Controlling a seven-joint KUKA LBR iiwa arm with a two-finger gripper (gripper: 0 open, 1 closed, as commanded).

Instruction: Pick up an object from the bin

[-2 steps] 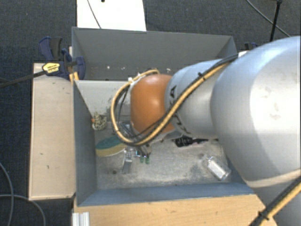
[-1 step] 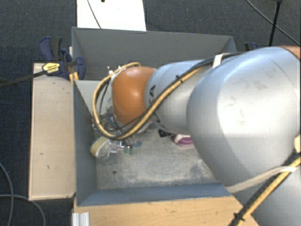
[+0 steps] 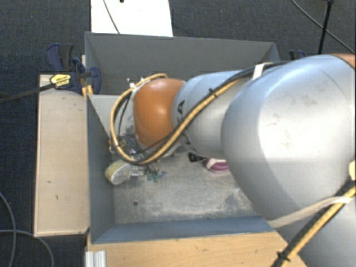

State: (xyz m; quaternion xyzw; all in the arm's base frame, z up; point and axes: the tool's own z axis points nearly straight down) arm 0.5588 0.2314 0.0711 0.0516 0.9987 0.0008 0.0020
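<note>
While the gripper (image 3: 136,163), state indeterminable, sat beside a pale rounded object (image 3: 117,173), positioning seemed current; the next move called for firm closure.

Lighting is even and moderately bright, falling from above: the grey casing (image 3: 278,149) of the arm, to the right of the gripper (image 3: 133,157), carries a broad soft sheen along its upper side. The orange cover (image 3: 156,113) directly above the gripper shows a dull highlight without hard glare. A soft-edged shadow lies on the bin floor (image 3: 183,196) under and just right of the gripper, beneath the arm. The floor in front of it is evenly lit, and the back wall (image 3: 178,60) beyond the gripper reads darker.
</note>
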